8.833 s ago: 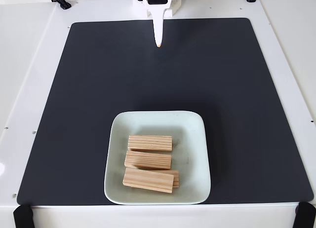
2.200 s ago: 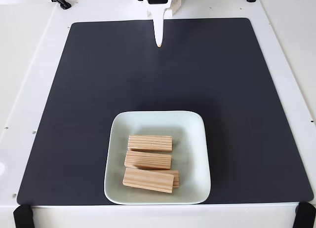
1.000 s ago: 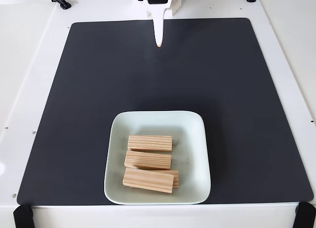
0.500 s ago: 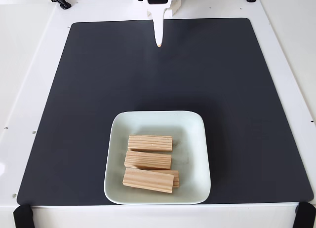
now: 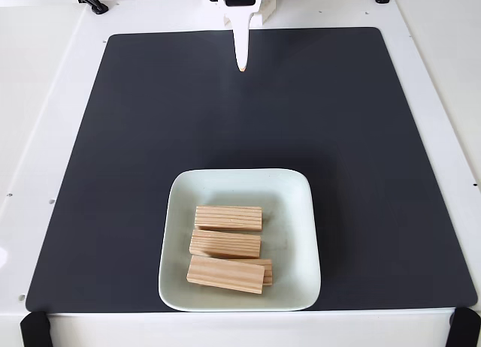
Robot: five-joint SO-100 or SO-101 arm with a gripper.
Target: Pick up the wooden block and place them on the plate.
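Lying inside the pale mint-white square plate (image 5: 299, 212): all visible light-tan wooden blocks (image 5: 228, 218), one stacked. Parking white gripper (image 5: 242, 66) far off, jaws pressed together, carrying nothing. Seemingly finishing.

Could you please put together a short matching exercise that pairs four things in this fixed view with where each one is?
Things:
1. plate
2. wooden blocks
3. end effector
4. black mat

Places:
A. lying on the plate
B. near the mat's front edge
C. over the mat's far edge
D. spread on the white table

Pairs: 1-B, 2-A, 3-C, 4-D
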